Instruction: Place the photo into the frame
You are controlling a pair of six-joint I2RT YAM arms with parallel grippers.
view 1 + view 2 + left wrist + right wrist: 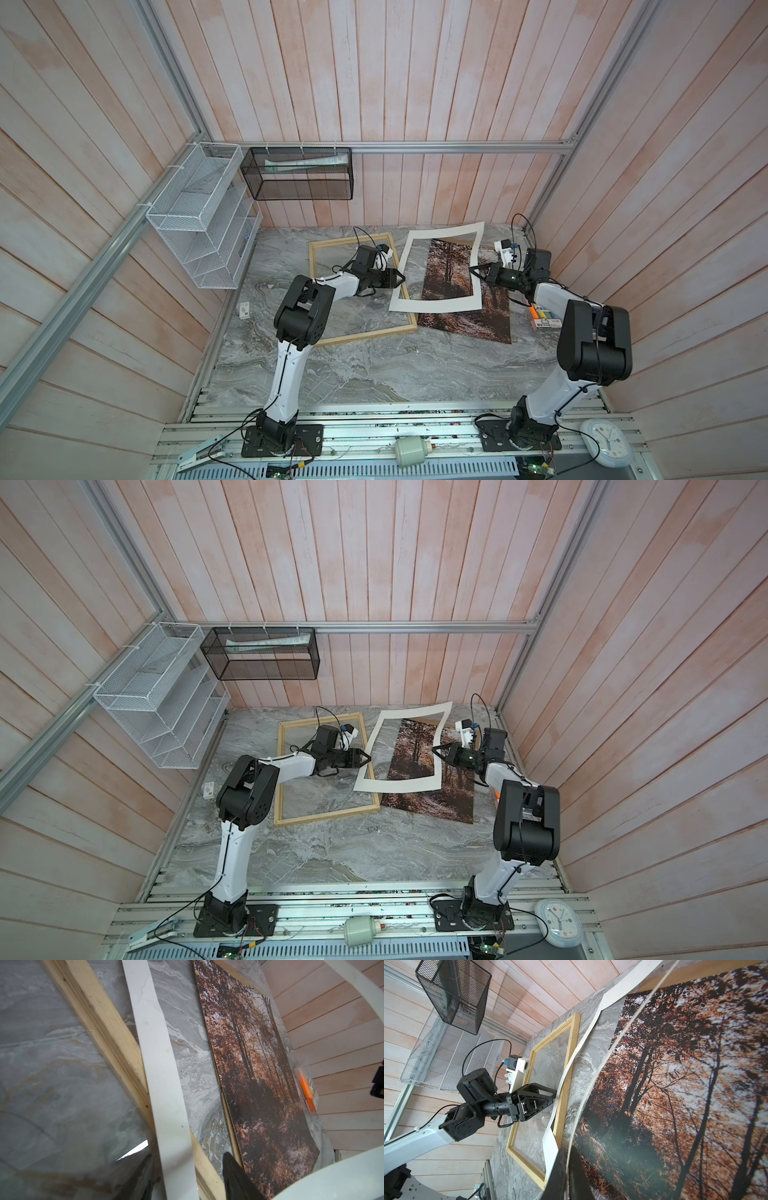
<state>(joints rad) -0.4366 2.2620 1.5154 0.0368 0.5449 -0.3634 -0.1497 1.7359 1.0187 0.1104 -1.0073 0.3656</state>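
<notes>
The frame [365, 334] [328, 814] lies flat on the left of the marble surface [374, 374], and the surface shows through its empty opening. The photo [465, 320] [432, 800] lies flat just to the right of the frame, outside it. A brown board edge shows along the photo's side in the left wrist view [259, 1064]. A white mat [436, 305] [399, 786] hangs bowed above both, and the trees show through its opening. Its near left corner reaches across the frame's right rail. The right arm [548, 293] has its jaws pinched shut on the mat's right strip, holding that side raised over the photo [675, 1084]. The left arm [336, 286] has its jaws about half open on either side of the mat's left strip [166, 1084], and no grip shows there.
</notes>
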